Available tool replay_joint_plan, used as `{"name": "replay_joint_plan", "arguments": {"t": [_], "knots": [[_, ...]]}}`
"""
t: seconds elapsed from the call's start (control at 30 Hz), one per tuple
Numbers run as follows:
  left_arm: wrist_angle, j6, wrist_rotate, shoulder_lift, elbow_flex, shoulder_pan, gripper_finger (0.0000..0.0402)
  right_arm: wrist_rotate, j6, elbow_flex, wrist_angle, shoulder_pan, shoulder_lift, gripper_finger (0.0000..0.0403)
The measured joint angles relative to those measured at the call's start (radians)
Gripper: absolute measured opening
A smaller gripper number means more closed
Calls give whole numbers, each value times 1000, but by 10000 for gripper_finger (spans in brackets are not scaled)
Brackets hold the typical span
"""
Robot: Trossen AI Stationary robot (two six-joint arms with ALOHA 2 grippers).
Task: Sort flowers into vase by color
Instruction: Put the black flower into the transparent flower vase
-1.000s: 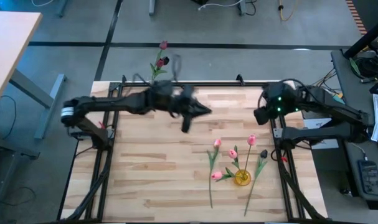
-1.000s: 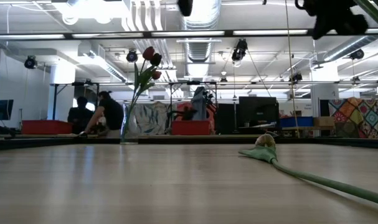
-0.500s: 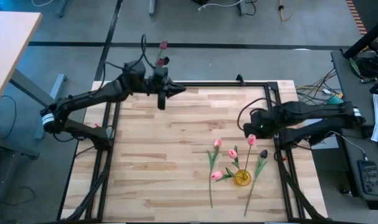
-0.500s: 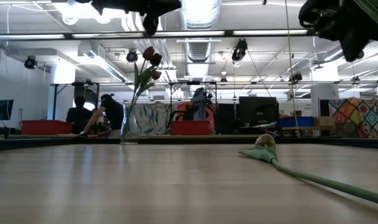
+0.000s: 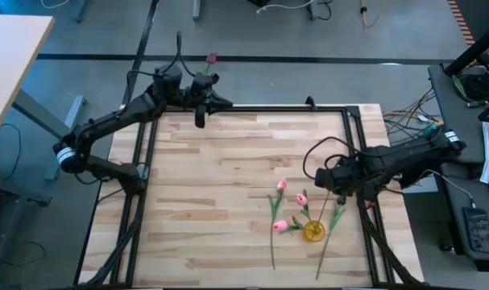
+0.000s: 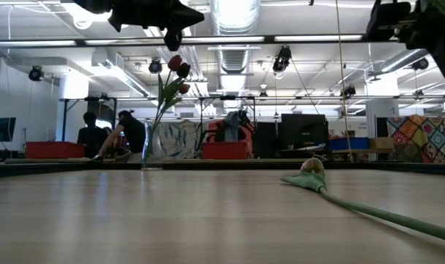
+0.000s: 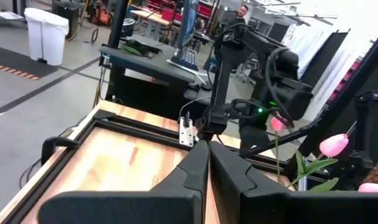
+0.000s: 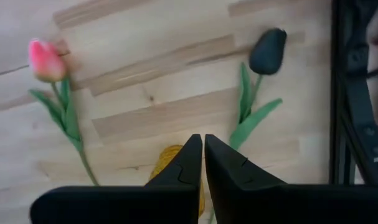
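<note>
The right gripper is hanging low over the right part of the pale wooden plank table, its two dark fingers pressed together with only a hairline between them and nothing caught there. Directly under its wrist camera a dark maroon-purple tulip with a green stem and leaf is lying flat on the wood, and a light pink tulip is lying apart from it to one side; a small round amber-yellow vase is showing just past the fingertips, partly hidden by them. From above, that vase is holding pink tulips, which are spreading out around it near the table's right front area, with the dark tulip lying just beside it on the right. The left gripper is hovering at the far left corner of the table, its fingers likewise closed against each other and carrying nothing. Just beyond it, at the table's far edge, a clear glass vase is standing upright and holding a few dark red tulips on long green stems. In the room behind, two people are bending over a bench.
</note>
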Motion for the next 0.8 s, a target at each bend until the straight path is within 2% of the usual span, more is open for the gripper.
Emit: {"name": "replay_joint_plan", "arguments": {"t": [0.23, 0.57, 0.8], "knots": [[1, -1, 51, 9, 0, 48, 0, -25, 197, -53, -2, 67, -46, 46], [2, 2, 65, 9, 1, 57, 0, -15, 206, -33, 0, 63, -55, 98], [9, 2, 69, 9, 2, 58, 0, 9, 206, 13, -26, 26, -57, 98]]}}
